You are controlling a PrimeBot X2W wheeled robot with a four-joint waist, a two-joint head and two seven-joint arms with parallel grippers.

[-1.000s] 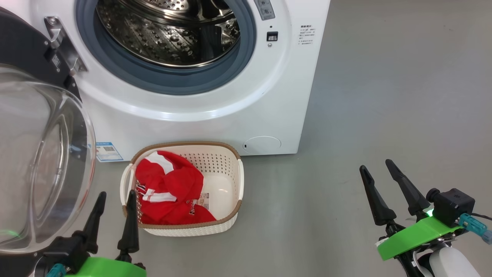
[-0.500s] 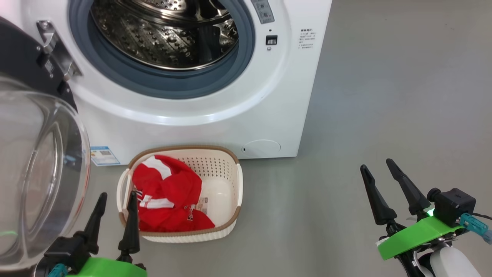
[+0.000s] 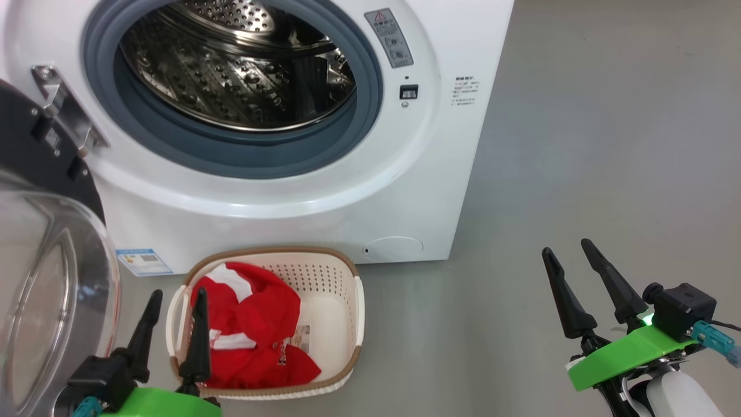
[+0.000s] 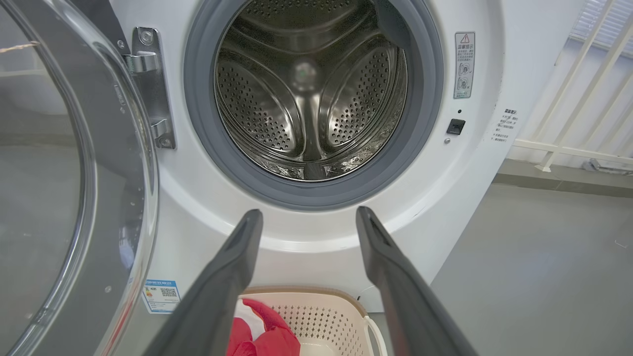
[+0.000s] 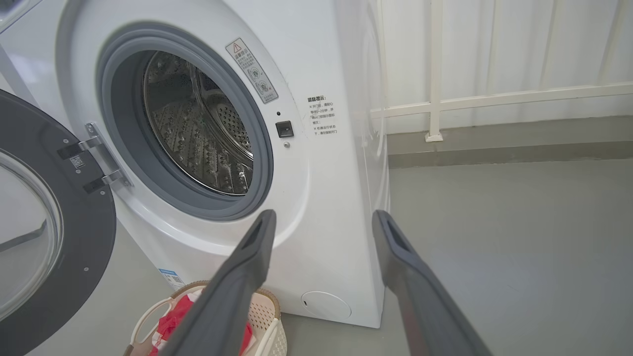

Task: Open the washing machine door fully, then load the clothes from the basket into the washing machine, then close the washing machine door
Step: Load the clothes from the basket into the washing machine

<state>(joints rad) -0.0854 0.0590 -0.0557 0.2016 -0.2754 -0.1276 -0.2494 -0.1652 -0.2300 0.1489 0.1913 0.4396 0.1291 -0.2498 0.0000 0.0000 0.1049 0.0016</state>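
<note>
— While our left gripper (image 3: 178,291) and right gripper (image 3: 566,246) both stand spread and empty, where do we find the clothes (image 3: 255,324)?
— We see them heaped in the basket's (image 3: 324,272) left half, the heap running from the washer (image 3: 324,191) side toward us.
— And the basket?
— On the floor (image 3: 579,145) just before the washer, below the drum (image 3: 231,75) mouth, handles pointing left and right, our left gripper near its left handle.
— The door (image 3: 52,301)?
— We see it open wide on its left hinge (image 3: 63,110), glass bowl turned toward us.
</note>
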